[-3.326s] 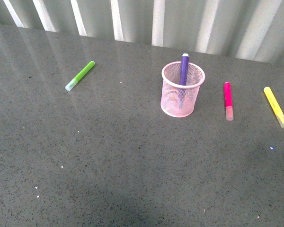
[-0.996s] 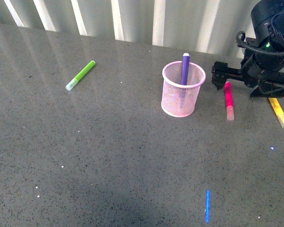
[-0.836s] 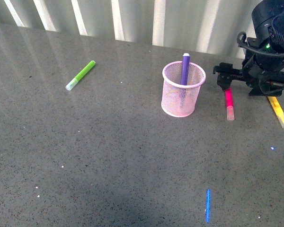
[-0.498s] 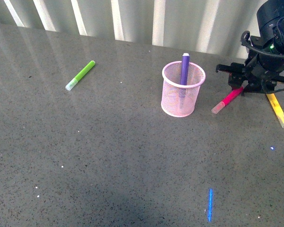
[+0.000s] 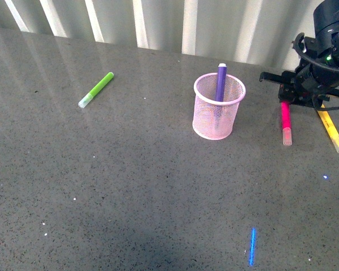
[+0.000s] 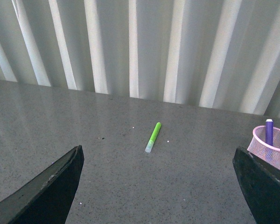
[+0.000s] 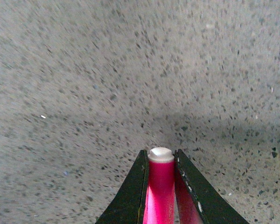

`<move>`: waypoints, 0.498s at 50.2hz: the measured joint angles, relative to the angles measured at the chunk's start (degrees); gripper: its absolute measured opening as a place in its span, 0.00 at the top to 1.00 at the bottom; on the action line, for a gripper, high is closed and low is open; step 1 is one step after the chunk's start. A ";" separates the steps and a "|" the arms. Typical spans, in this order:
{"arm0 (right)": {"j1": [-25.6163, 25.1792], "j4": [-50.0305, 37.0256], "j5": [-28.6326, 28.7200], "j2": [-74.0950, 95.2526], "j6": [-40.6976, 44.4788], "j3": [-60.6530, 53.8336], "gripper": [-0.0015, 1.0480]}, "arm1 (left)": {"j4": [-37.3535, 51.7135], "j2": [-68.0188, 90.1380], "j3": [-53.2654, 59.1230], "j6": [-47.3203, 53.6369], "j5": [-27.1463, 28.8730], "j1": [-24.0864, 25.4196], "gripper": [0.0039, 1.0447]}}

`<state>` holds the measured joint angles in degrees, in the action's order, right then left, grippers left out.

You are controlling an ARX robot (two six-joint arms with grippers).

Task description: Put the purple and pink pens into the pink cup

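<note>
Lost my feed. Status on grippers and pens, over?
Right gripper shut on pink pen. Left gripper open, empty. Purple pen standing in cup. Nothing between pink pen and cup.

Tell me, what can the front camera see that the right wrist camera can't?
Only the front view shows the pink cup with the purple pen standing in it, the green marker lying far off to the left, and the right gripper from the outside. Only the right wrist view shows, up close, the jaws pressed against both sides of the pink pen near its whitish end. Both views show that pink pen and the grey speckled table.
</note>
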<state>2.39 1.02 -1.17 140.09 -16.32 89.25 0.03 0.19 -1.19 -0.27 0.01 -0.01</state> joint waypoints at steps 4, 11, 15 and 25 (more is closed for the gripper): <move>-0.07 -6.25 1.11 -3.02 -0.48 -3.45 0.89 | 0.00 0.00 0.00 0.00 0.00 0.00 0.06; 0.46 -20.02 -0.50 -11.19 0.74 -10.38 0.89 | 0.00 0.00 0.00 0.00 0.00 0.00 0.06; 1.16 -29.81 0.20 -16.72 3.28 -15.34 0.89 | 0.00 0.00 0.00 0.00 0.00 0.00 0.06; 4.15 -61.20 7.52 -26.71 6.62 -29.00 0.89 | 0.00 0.00 0.00 0.00 0.00 0.00 0.06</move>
<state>6.55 -60.18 6.35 113.38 -9.69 60.25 0.03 0.19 -1.19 -0.27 0.01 -0.01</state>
